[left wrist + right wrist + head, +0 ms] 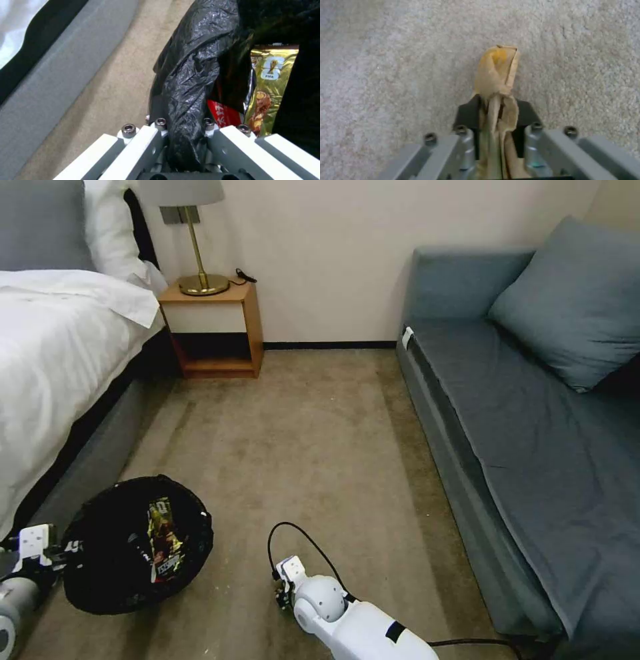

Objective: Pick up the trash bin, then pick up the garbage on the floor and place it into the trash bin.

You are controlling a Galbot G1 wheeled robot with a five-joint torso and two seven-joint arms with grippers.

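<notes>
At 8 o'clock on the carpet, my left gripper clamps the trash bin rim, 2 wrappers inside; my right gripper, at 6 o'clock, pinches the tan wrapper, not yet binned.

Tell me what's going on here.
The robot is clearing litter off the carpet between a bed and a sofa. Its left gripper is clamped on the rim of the bin, pinching the black liner. A gold wrapper and a red snack bag already lie inside. The right gripper is shut on a crumpled tan wrapper, just over the carpet to the right of the bin, not yet over it.
</notes>
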